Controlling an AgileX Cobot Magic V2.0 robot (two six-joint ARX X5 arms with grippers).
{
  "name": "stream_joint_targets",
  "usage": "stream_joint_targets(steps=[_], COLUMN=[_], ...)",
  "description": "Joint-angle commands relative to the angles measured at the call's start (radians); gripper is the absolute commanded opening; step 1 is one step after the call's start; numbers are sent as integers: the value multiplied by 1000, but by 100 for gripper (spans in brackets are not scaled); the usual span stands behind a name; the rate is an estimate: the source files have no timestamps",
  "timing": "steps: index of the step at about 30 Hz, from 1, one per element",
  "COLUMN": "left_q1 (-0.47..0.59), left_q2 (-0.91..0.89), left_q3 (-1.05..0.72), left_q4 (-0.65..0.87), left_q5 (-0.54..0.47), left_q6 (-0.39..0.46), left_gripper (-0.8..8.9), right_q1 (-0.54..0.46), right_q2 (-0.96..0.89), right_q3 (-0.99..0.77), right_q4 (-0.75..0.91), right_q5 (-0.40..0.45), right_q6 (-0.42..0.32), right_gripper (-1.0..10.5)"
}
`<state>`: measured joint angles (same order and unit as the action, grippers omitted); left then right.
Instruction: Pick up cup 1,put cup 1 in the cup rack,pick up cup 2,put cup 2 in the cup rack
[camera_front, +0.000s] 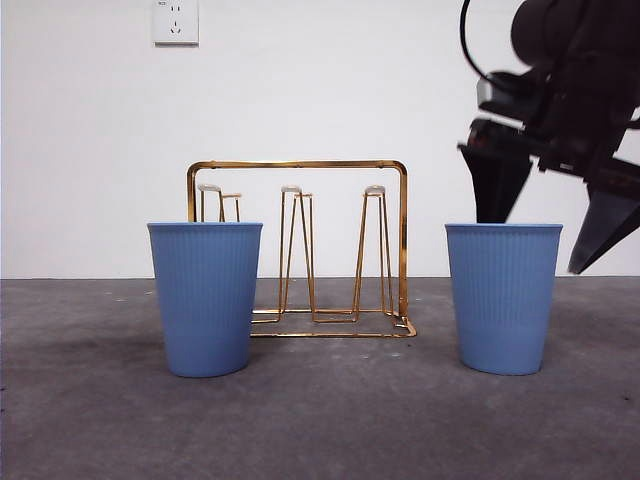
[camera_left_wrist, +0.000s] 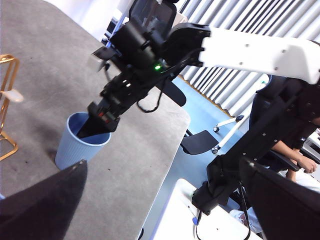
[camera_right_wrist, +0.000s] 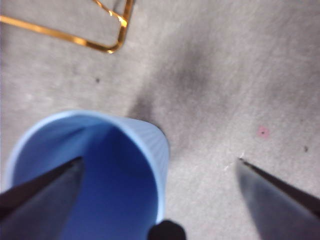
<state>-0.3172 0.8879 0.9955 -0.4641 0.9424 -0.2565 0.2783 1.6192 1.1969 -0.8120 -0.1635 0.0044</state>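
Note:
Two blue ribbed cups stand upright on the grey table, one left (camera_front: 205, 300) and one right (camera_front: 503, 298). The gold wire cup rack (camera_front: 300, 250) stands between them, a little further back, with nothing on it. My right gripper (camera_front: 534, 246) is open and straddles the right cup's wall: one jaw is inside the cup (camera_right_wrist: 90, 170) and the other is outside it. The right gripper (camera_right_wrist: 160, 160) shows the same in its wrist view, and it also shows in the left wrist view (camera_left_wrist: 95, 125) over that cup (camera_left_wrist: 80, 145). My left gripper (camera_left_wrist: 162, 165) is open, empty and held high.
A corner of the rack's base (camera_right_wrist: 107, 42) lies near the right cup. The table's right edge (camera_left_wrist: 170, 165) runs to the right of that cup, with office chairs beyond. A wall socket (camera_front: 176, 22) sits on the white back wall.

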Motion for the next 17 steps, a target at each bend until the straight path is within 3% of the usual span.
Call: stream_joint_targets(steps=[1,8,13,17], left_q1=[-11,-22,-34,-45], left_q2=[-2,-2,-2,-2], left_q3=[1,1,1,1], left_q4=[18,17,24,97], left_q5=[0,0,0,1], left_q6=[-6,-23,-33,-92], left_gripper=[722,722,722,722], right_q1=[4,4,4,3], right_q2=[32,45,45,26], right_q3=[1,1,1,3], right_q4=[6,37,65,64], right_q5=[4,22,5,-35], right_q6=[15,13,11,11], right_gripper=[303,-13,-12,-12])
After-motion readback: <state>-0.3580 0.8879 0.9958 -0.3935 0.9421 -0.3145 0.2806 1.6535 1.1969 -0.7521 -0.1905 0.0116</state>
